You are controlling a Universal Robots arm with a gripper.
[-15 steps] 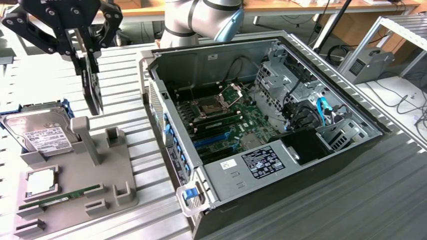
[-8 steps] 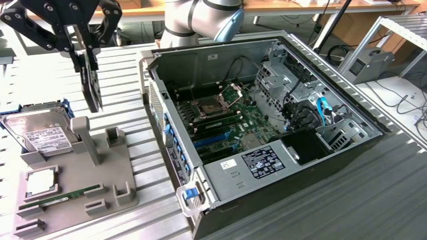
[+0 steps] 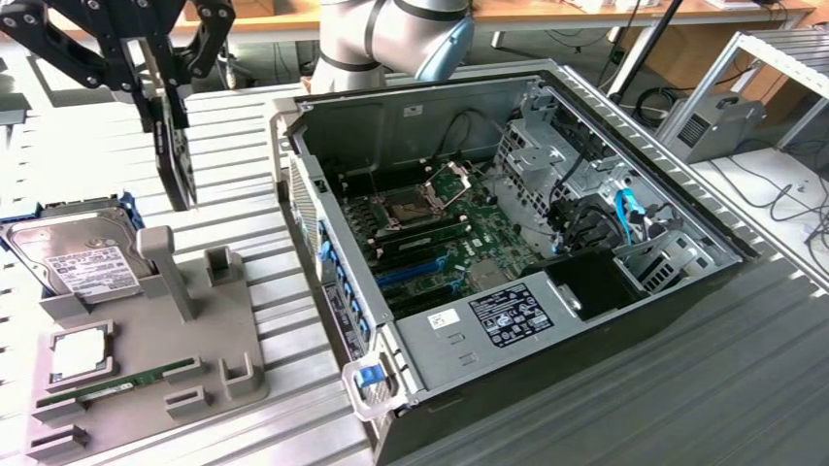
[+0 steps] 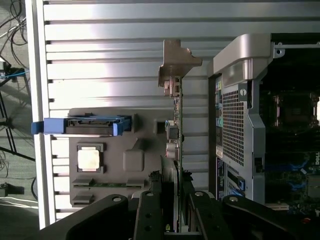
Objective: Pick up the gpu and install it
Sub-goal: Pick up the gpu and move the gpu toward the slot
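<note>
The gpu (image 3: 177, 160) hangs on edge above the slatted table, at the exterior view's upper left, clear of the grey holder (image 3: 214, 340). It shows as a dark flat card with its fan cooler side facing away from the open computer case (image 3: 428, 107). My gripper (image 3: 158, 92) is shut on its top edge. In the wrist view the gpu (image 4: 178, 125) appears edge-on as a thin green board ending in a silver bracket (image 4: 176, 60), and my gripper (image 4: 176, 215) clamps it between black fingers (image 4: 150, 210). The card sits between the holder and the case's perforated rear wall (image 4: 232, 125).
On the grey holder lie a hard drive in a blue caddy (image 3: 81, 254), a CPU (image 3: 81, 352) and a RAM stick (image 3: 116, 384). The case shows its motherboard (image 3: 434, 238), cables and a drive cage (image 3: 647, 243). Another machine (image 3: 719, 121) stands at the far right.
</note>
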